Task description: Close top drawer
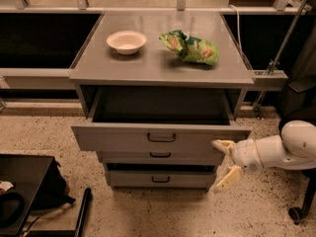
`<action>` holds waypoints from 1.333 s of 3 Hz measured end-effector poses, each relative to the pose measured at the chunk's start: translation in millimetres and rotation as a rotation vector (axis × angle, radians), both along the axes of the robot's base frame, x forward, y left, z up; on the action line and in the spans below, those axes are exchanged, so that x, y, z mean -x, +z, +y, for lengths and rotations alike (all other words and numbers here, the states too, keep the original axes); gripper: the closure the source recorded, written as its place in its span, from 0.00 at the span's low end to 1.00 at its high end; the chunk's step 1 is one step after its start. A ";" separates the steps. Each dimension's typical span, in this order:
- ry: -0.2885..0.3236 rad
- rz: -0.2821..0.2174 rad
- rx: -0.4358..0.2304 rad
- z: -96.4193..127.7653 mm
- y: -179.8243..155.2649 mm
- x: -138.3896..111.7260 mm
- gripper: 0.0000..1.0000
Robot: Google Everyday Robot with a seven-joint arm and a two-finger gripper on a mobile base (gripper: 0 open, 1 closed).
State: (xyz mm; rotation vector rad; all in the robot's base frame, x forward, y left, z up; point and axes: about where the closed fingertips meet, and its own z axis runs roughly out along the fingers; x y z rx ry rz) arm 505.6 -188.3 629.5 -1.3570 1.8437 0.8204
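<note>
The top drawer [161, 138] is a grey metal drawer with a dark loop handle [161, 138], pulled partly out of the cabinet with its dark interior [160, 105] showing. My gripper [224, 162] comes in from the right on a white arm [281, 150]. Its cream fingers [222, 145] are spread apart, the upper one against the right end of the drawer front, the lower one beside the lower drawers.
Two shorter drawers [160, 178] sit below. On the cabinet top [98, 68] stand a white bowl [126, 41] and a green snack bag [190, 47]. A black bag [29, 191] lies on the floor at lower left. A chair wheel [296, 214] is at lower right.
</note>
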 end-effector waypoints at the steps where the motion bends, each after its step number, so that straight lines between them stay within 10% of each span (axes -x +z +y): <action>1: -0.011 -0.005 -0.012 -3.0 3.5 -19.1 0.00; 4: -0.043 -0.002 0.005 5.0 3.3 -72.7 0.00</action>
